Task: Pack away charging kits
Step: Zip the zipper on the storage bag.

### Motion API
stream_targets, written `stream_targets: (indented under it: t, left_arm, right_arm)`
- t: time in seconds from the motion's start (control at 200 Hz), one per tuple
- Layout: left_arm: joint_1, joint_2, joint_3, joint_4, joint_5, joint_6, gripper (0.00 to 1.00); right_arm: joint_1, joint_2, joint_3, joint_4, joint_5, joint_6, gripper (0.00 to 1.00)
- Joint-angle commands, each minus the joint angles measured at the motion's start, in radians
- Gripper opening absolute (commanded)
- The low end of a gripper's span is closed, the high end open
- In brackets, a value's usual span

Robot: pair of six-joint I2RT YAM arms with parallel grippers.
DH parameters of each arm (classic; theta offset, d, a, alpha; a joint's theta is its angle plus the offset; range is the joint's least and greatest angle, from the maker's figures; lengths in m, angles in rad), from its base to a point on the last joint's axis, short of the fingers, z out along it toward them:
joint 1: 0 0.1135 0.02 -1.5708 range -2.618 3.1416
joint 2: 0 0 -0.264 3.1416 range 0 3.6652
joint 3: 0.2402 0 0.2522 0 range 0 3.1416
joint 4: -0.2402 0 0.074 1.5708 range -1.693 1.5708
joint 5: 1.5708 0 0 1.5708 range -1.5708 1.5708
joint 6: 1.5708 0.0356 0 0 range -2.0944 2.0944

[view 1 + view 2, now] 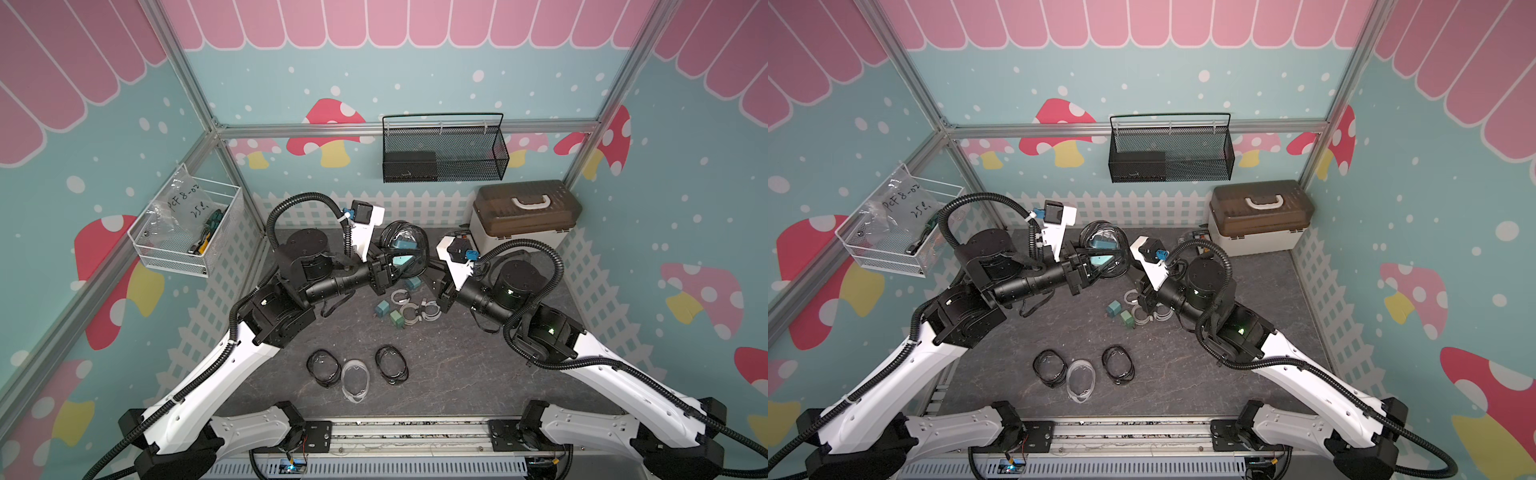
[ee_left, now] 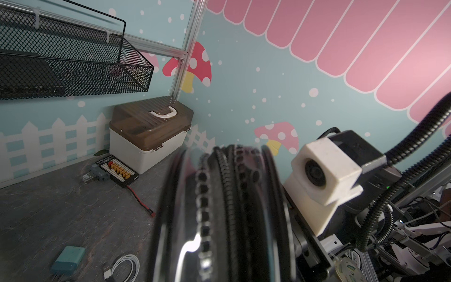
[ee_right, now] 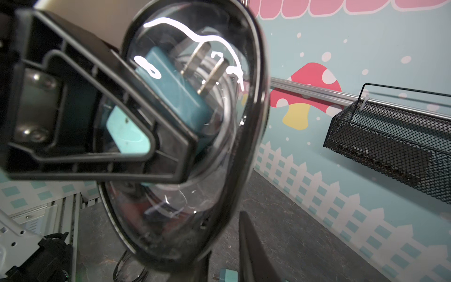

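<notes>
Black-rimmed and clear-windowed, the pouch [image 1: 405, 245] hangs above the back middle of the table [image 1: 457, 374], clamped in my left tool [image 1: 390, 268], whose fingers press together across its window. My right tool [image 1: 438, 284] sits just beside the pouch's lower edge. It is not yet pinching anything, but I cannot tell how far apart it is, since only one dark finger [image 3: 251, 244] shows in the right wrist view.

I judge the step in hand to be zipping this loaded pouch shut. To do it well, my left clamp should be firm with the opening turned upward, so nothing slides out. My right tool should pinch the zip pull alone and follow the curve of the rim, not tug the pouch free.

The right wrist view shows a teal charger [image 3: 170, 97] inside the window, metal prongs plain, where a top view gives only a teal patch. The left wrist view shows the zip teeth [image 2: 203, 195] edge-on and blurred, and a black board [image 2: 119, 171] beside the beige box [image 2: 148, 136] at the back right corner. The top views show the loose chargers [image 1: 381, 309] and white cables [image 1: 432, 309] mid-table, and three empty pouches [image 1: 355, 378] near the front edge.
</notes>
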Motion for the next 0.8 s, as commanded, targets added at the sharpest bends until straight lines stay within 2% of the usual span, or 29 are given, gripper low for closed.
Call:
stream_targets:
  t: [0.0,0.085,0.355,0.795]
  left_arm:
    - [-0.001,0.006,0.006,-0.045,0.001,0.018,0.0]
    - [-0.001,0.007,0.005,-0.051,0.003,0.021,0.0]
    - [-0.001,-0.025,-0.043,-0.052,-0.009,0.027,0.0]
    - [-0.001,-0.148,-0.253,-0.013,-0.013,0.017,0.0]
  right_arm:
    - [0.003,-0.01,0.043,0.032,-0.008,-0.019,0.08]
    - [0.003,-0.006,0.043,0.032,0.004,-0.027,0.0]
    - [0.003,-0.006,0.039,0.029,0.124,-0.049,0.0]
    - [-0.002,0.021,0.11,-0.014,0.221,-0.133,0.0]
